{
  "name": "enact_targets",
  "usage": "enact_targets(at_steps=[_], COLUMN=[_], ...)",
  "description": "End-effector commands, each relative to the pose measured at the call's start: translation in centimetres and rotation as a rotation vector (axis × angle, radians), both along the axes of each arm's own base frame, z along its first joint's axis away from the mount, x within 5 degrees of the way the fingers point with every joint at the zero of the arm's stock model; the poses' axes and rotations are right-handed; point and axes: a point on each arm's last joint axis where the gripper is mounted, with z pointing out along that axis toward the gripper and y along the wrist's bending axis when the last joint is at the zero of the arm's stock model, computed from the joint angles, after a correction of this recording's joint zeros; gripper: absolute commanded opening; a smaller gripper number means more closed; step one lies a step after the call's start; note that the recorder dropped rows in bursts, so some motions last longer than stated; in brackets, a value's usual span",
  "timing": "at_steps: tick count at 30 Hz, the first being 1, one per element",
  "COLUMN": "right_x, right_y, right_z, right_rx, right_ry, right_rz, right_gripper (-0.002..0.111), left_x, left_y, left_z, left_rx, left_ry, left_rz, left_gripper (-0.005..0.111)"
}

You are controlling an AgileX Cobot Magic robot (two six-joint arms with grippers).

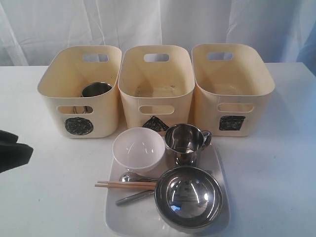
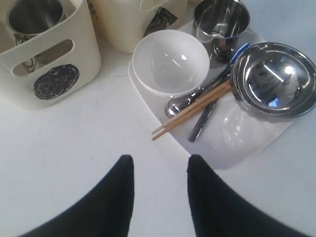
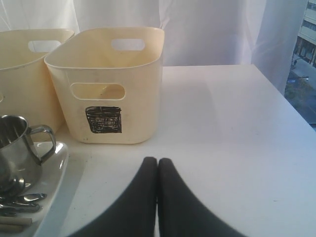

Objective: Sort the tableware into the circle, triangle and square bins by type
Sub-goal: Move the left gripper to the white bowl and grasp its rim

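left claw (image 2: 159,159): fingers spread apart, both dark and tapered | right claw (image 3: 157,161): fingers pressed flat together, tips touching, held low | left arm (image 1: 14,148): dark end poking in at left edge of exterior view

The white tabletop (image 1: 276,168) I work over carries three cream plastic tubs in a row toward its far edge: the circle-marked tub (image 1: 54,111), the triangle-marked tub (image 1: 131,111) and the square-marked tub (image 1: 256,116). Toward my near edge, just before the triangle-marked tub, lies the large white square plate (image 1: 121,212).
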Motion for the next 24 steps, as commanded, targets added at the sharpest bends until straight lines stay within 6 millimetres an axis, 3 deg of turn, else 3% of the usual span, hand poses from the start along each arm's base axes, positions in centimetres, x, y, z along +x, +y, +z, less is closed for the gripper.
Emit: enact_targets(at_steps=[1,6,11,24], right_x=[0.0,0.0,0.0,0.0], right_y=[0.0,0.0,0.0,0.0], right_z=[0.0,0.0,0.0,0.0], right_rx=[0.002,0.002,0.002,0.002], right_ry=[-0.011,-0.011,-0.011,-0.011], right_rz=[-0.002,-0.002,-0.002,-0.002], right_gripper=[0.0,0.0,0.0,0.0], left_x=[0.4,0.9,2.1,7.6], left_y=[-0.4,-0.6,-1.4,-5.2], left_z=[-0.3,-1.4,-3.7,-8.4], left_rx=[-0.072,-0.109,-0.123,-0.229], left_ry=[-0.072,-0.119,-0.119,-0.04], left_rz=[0.007,0.019,0.042,0.176], left_gripper=[0.042,0.053,0.062,0.062])
